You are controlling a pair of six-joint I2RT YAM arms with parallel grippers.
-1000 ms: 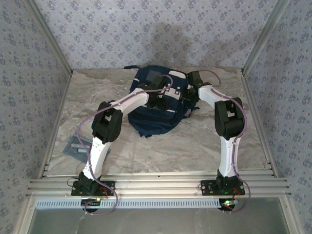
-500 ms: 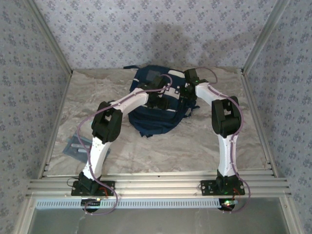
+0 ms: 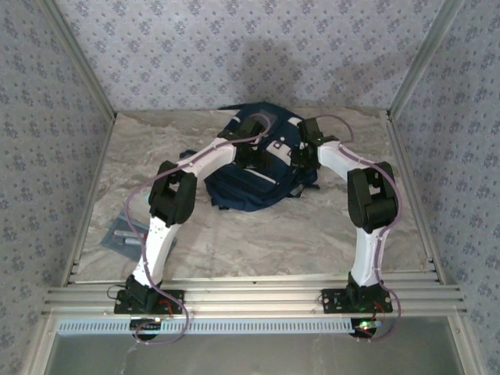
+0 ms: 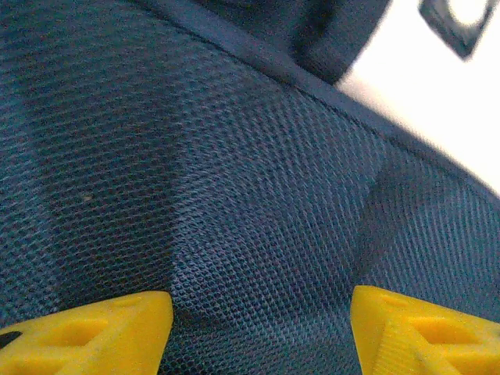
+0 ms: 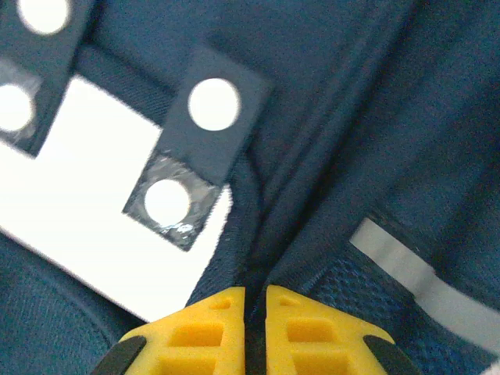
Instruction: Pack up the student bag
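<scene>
The student bag [image 3: 251, 186] lies slumped on the table [image 3: 273, 234], at the middle of its far side, with both arms bent over it. It is soft cloth with no frame, so I judge it will sag and fold wherever it is lifted. It is light if empty but awkward, and the thin fabric can slip from a shallow pinch. Seams, trim and straps look like the firmest holds. The right gripper [image 5: 255, 324], on the bag's right side, is closed almost completely on a dark fold or seam edge. This lies just beside a white panel [image 5: 94, 234] with snap tabs [image 5: 211, 125] and a grey stripe [image 5: 414, 273]. The left gripper [image 4: 260, 316], on top of the bag, stands wide, with blue mesh [image 4: 234, 180] spanning the gap and not visibly pinched. Whether the bag's mouth is open, or anything is inside, cannot be seen. Well apart from the bag, toward the near left, lies a flat greyish pouch [image 3: 125, 234]. Its contents are too small to make out.
</scene>
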